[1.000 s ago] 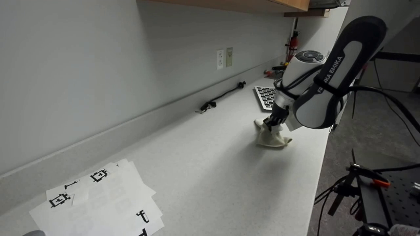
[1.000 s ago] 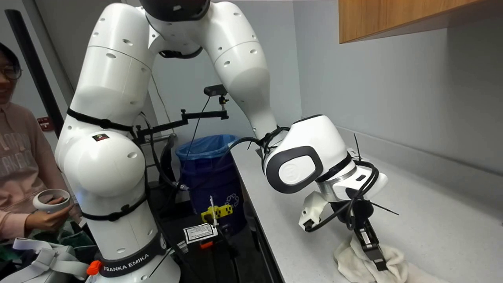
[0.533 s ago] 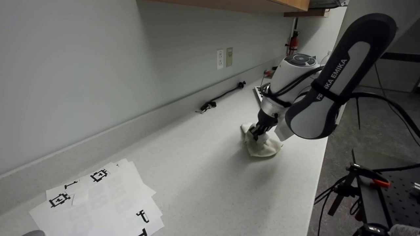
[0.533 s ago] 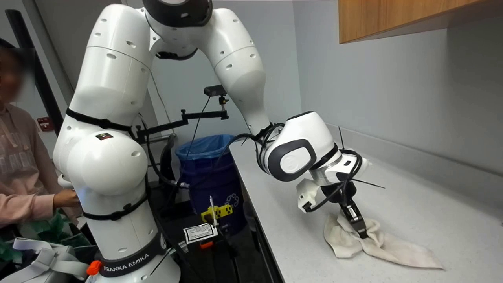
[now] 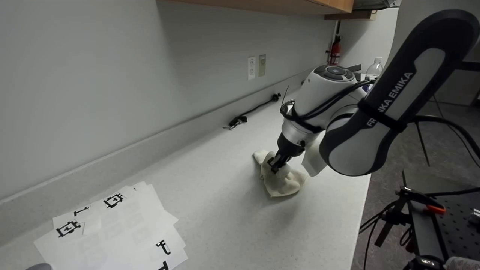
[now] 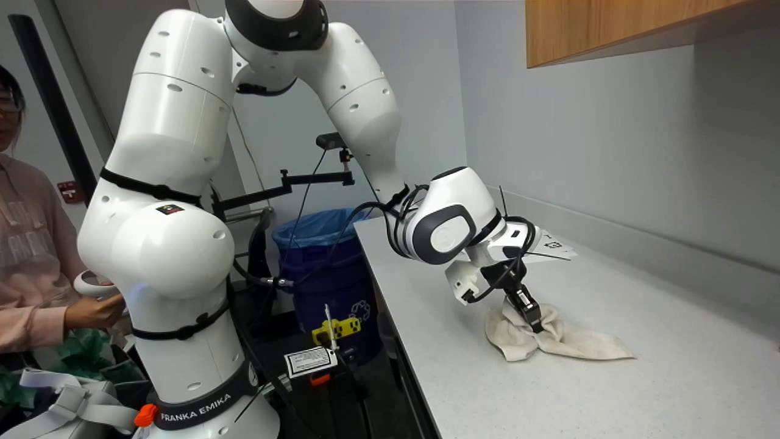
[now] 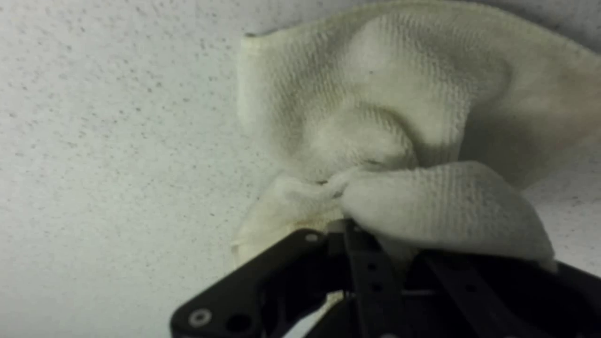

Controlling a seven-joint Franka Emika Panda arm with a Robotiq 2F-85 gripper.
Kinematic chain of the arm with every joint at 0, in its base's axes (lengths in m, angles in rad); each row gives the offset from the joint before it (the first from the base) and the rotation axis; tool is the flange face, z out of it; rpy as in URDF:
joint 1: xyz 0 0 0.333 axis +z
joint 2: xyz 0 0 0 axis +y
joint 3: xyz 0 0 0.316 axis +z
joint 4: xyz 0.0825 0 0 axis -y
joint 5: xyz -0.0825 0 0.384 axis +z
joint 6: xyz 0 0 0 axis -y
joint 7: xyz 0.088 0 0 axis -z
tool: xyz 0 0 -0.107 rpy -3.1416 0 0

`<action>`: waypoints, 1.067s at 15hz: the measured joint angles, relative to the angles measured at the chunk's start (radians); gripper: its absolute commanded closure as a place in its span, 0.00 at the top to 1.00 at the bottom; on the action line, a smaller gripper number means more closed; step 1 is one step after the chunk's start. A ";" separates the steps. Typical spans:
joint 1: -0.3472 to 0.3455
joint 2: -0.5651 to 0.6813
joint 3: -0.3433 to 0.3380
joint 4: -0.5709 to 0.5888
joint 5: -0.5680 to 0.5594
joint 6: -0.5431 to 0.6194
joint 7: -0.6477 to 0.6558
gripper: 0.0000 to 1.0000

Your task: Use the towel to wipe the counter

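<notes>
Towel [image 6: 567, 338] lies on the counter [image 6: 609, 402] beneath the gripper [image 6: 536, 328], which is clamped on the towel's gathered middle; folds extend to both sides. Base band [image 6: 201, 407] reads FRANKA EMIKA; a strap [image 5: 382, 117] partly covers the same lettering on the arm link [image 5: 392, 95]. White tag [image 6: 311, 361]: print illegible.

Found matt, ribbed cloth in towel [image 7: 404, 108] at 2 o'clock, wrist view; smooth, speckled finish on counter [image 7: 117, 169] at 9 o'clock. In an exterior view, noted glossy, plastic-looking finish on arm [image 6: 170, 110] at 10 o'clock, grained wood in cabinet [image 6: 640, 24] at 2 o'clock
</notes>
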 measured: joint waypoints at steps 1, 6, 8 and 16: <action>0.000 0.000 -0.002 0.000 0.000 0.000 -0.001 0.02; -0.005 0.000 -0.060 -0.018 0.000 0.000 -0.002 0.02; -0.021 -0.008 -0.083 -0.036 0.000 0.000 -0.006 0.02; -0.060 -0.149 -0.083 -0.137 -0.014 0.000 -0.058 0.02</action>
